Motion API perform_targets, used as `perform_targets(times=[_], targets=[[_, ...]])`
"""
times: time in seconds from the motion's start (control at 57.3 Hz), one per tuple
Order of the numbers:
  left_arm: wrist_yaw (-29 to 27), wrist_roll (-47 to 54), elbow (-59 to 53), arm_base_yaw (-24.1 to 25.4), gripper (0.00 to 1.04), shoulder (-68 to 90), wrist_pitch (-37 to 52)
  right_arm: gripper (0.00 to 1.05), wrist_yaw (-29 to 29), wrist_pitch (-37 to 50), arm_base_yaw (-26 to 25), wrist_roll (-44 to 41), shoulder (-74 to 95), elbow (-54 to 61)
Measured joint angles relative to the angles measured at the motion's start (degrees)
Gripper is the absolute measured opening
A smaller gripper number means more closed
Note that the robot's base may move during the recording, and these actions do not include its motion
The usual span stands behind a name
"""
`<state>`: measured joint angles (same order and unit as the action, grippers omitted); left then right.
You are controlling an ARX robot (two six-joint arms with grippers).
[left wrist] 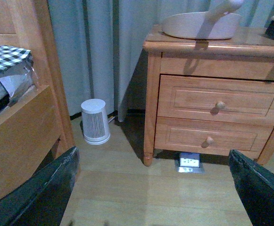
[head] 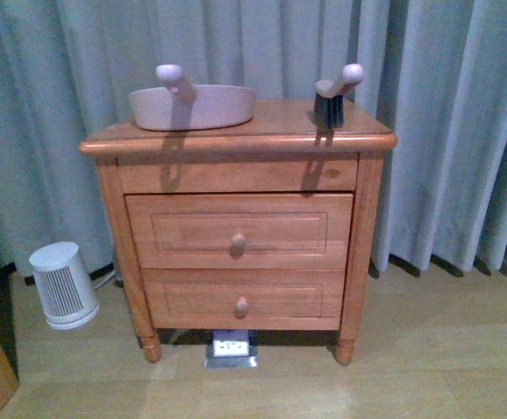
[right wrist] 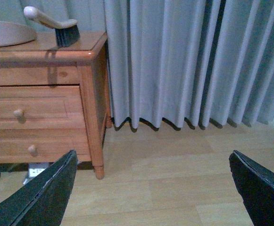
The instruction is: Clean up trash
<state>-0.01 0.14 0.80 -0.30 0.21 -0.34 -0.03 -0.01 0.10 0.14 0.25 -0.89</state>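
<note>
The trash is out of view in every frame. A pale pink dustpan (head: pixel 192 106) rests on top of the wooden nightstand (head: pixel 236 231), its handle pointing up. A hand brush (head: pixel 332 100) with dark bristles stands at the top's right end. My left gripper (left wrist: pixel 153 188) hangs open over the bare wooden floor in front of the nightstand's left leg, with nothing between its fingers. My right gripper (right wrist: pixel 153 188) is open too, above the floor to the right of the nightstand, holding nothing. Neither arm shows in the front view.
A white slatted cylinder appliance (head: pixel 64 285) stands on the floor left of the nightstand. A floor socket box (head: pixel 231 347) sits under it. Grey curtains (head: pixel 445 131) hang behind. In the left wrist view a wooden bed frame (left wrist: pixel 23 136) with checked bedding stands close by.
</note>
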Motion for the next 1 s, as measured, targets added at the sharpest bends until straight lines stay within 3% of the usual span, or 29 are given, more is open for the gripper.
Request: perform_targets(times=[0.995], targets=[[0.0,0.0,0.0,0.0,0.97,0.0,0.0,0.97,0.0,0.0,0.0,0.0,0.0,0.0]])
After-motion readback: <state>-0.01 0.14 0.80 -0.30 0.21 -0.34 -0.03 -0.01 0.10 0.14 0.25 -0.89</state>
